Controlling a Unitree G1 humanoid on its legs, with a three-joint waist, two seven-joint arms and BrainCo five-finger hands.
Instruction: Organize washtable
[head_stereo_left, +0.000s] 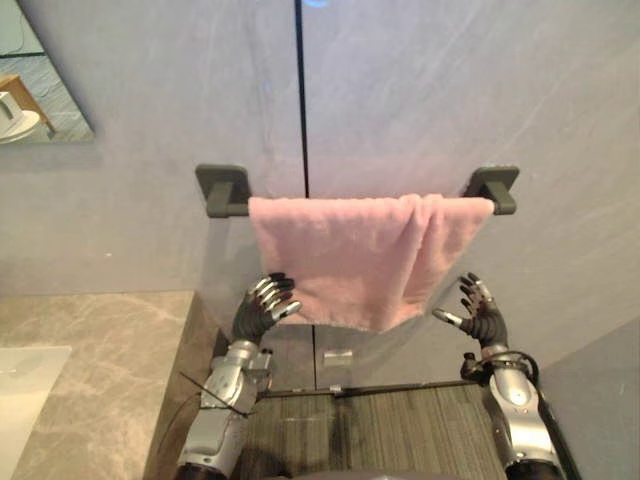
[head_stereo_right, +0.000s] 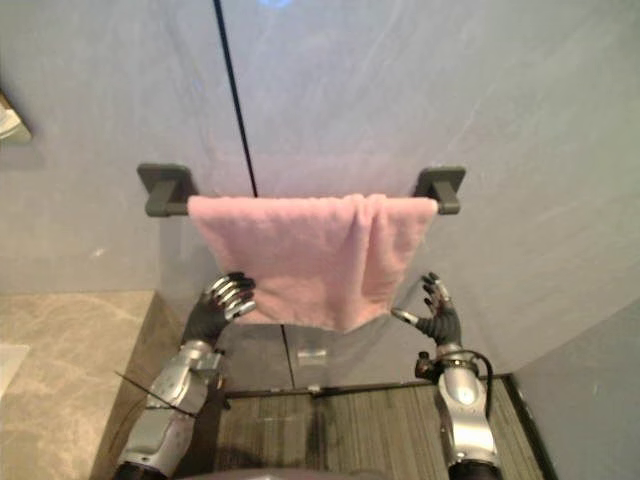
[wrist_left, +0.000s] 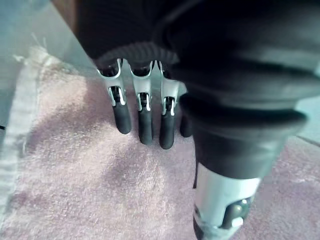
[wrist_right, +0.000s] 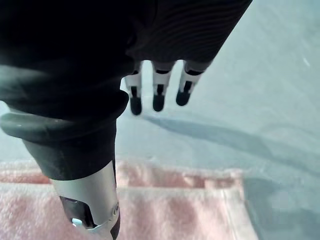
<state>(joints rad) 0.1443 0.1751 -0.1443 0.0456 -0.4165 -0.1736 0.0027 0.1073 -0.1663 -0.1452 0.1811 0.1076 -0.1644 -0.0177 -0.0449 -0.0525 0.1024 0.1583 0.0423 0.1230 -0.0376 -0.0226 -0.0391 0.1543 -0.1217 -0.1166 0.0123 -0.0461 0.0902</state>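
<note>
A pink towel (head_stereo_left: 350, 255) hangs folded over a dark towel bar (head_stereo_left: 222, 188) on the grey wall, its right part bunched into a fold. My left hand (head_stereo_left: 262, 308) is at the towel's lower left corner. Its fingers (wrist_left: 142, 120) are relaxed, with their tips against the pink cloth (wrist_left: 100, 190), and they hold nothing. My right hand (head_stereo_left: 482, 318) is just beyond the towel's lower right edge. It is open with fingers spread and is apart from the cloth. The right wrist view has the towel's bottom edge (wrist_right: 190, 210) past its straight fingers (wrist_right: 157, 97).
A beige marble counter (head_stereo_left: 90, 380) with a white basin (head_stereo_left: 20, 400) lies at the lower left. A mirror's corner (head_stereo_left: 35, 80) sits at the upper left. A dark vertical seam (head_stereo_left: 300, 90) runs down the wall behind the bar. Dark grained flooring (head_stereo_left: 400, 430) lies below.
</note>
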